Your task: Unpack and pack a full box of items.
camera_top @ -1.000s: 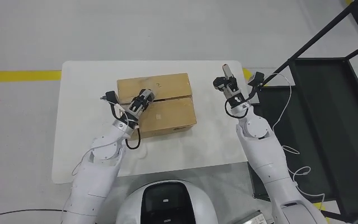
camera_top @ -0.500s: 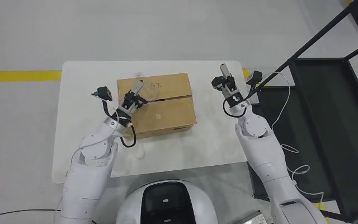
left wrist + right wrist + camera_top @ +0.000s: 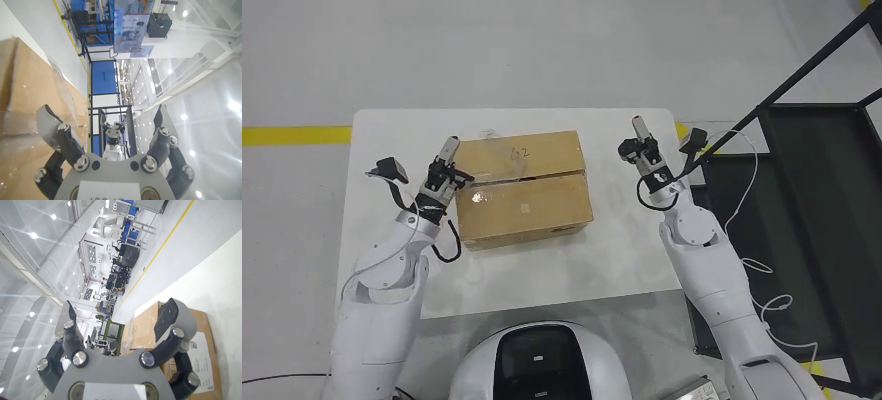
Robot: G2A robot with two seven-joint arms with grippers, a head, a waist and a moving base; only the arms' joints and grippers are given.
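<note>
A closed brown cardboard box with a taped seam lies in the middle of the white table. My left gripper hovers at the box's left end, raised and open with nothing between its fingers. The box lies beside it in the left wrist view. My right gripper is held up to the right of the box, apart from it and open. In the right wrist view its fingers are empty, and the box lies behind and beside the right-hand one, with its white label outside them.
A black metal rack stands against the table's right side, close to my right arm. A yellow floor line runs behind the table on the left. Bare table surface lies in front of the box and to its left.
My left gripper has lifted off the box top and swung left to the box's left end. The right gripper has barely moved.
</note>
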